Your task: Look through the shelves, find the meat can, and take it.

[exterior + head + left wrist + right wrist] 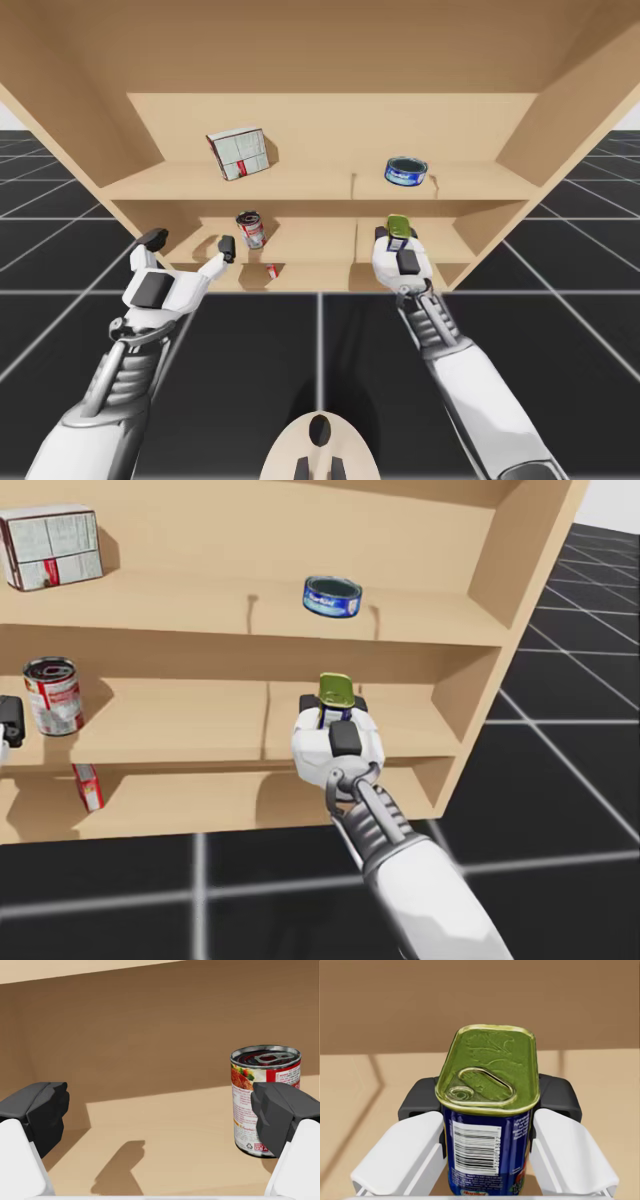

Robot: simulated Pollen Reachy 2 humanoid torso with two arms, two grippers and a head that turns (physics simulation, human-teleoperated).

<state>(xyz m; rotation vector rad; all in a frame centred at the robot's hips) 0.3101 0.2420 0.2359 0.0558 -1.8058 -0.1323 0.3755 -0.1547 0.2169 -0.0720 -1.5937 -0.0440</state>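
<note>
The meat can point(487, 1110) is a blue rectangular tin with a greenish-gold pull-tab lid; it stands upright at the middle shelf point(300, 238). My right gripper point(489, 1110) is shut on it, one finger pressed on each side. The same meat can point(336, 697) sticks up from the right gripper point(333, 712) in the head view, and the meat can point(400, 228) shows likewise from above. My left gripper point(160, 1120) is open at the left of the middle shelf, with a round red-labelled can point(264, 1100) just beyond one finger.
A white and grey box point(238, 153) and a low round blue can point(405, 171) stand on the top shelf. The red-labelled round can point(52, 694) stands on the middle shelf; a small red item point(88, 786) lies on the bottom shelf. Side walls point(525, 600) bound the shelves.
</note>
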